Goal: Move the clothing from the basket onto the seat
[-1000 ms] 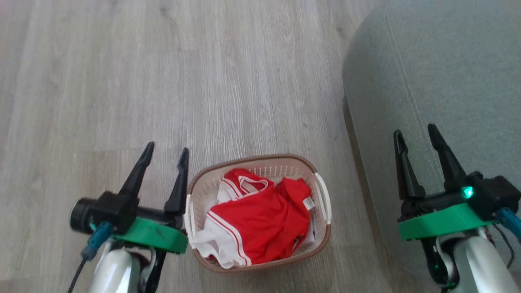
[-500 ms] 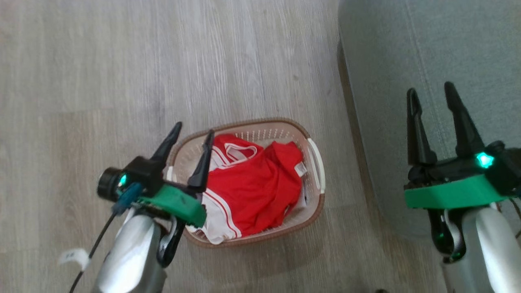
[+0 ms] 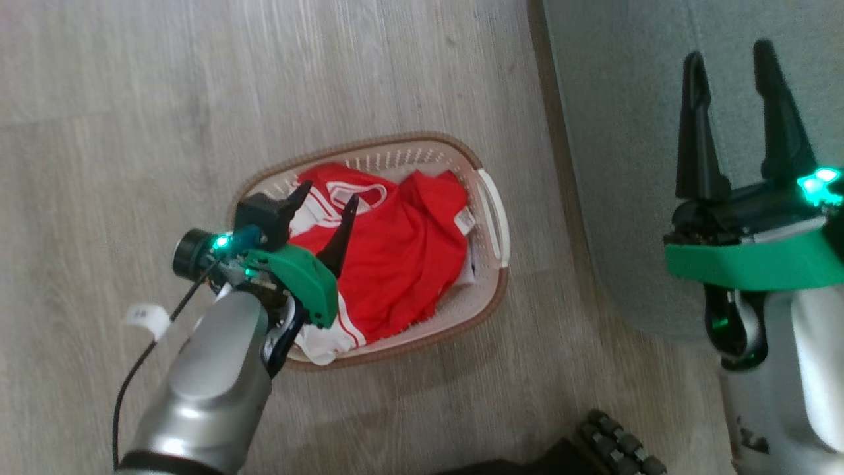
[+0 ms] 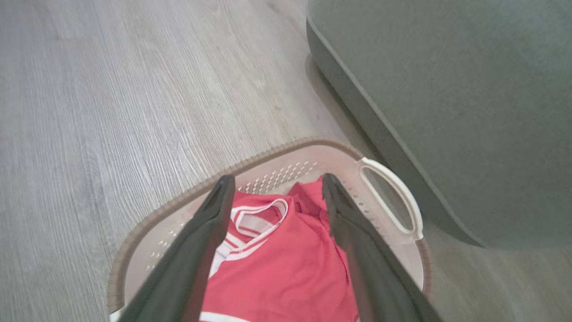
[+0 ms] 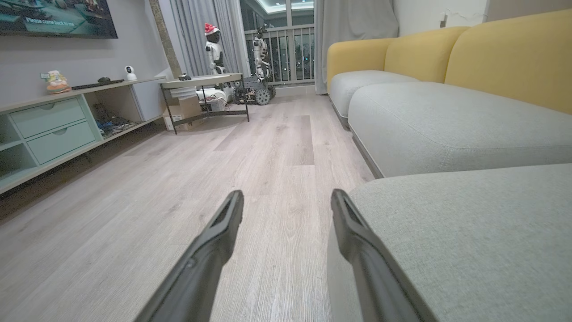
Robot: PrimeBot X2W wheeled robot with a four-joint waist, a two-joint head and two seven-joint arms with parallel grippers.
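At the centre of the head view, your basket (image 3: pixel 491 297) sits on the pale wood floor (image 3: pixel 132 99). Its right handle is turned toward the grey-green seat (image 3: pixel 626 132), which takes up the upper right of the frame. A narrow strip of floor lies between the two.

The clothing (image 3: pixel 402 264) is bunched inside the basket: red fabric with white stripes and trim. A white-edged neck opening lies toward the upper left of the pile, and a white fold is pressed against the lower-left rim. All the clothing you can see is in the basket.

Your left hand (image 3: pixel 330 194) hangs over the left half of the basket. Its two dark fingers are apart and grip nothing, and they point toward the top of the frame by the striped neck opening. In the left wrist view, red cloth shows between the fingers and the far rim of the basket runs just beyond their tips. You cannot tell from either view whether the tips touch the fabric.

Your right hand (image 3: pixel 728 56) is at the upper right of the head view, over the seat, with its fingers spread and nothing between them. In the right wrist view, its left finger shows against the floor and its right finger against the rounded edge of the seat at the lower right. Yellow back cushions (image 5: pixel 491 53) stand at the upper right.
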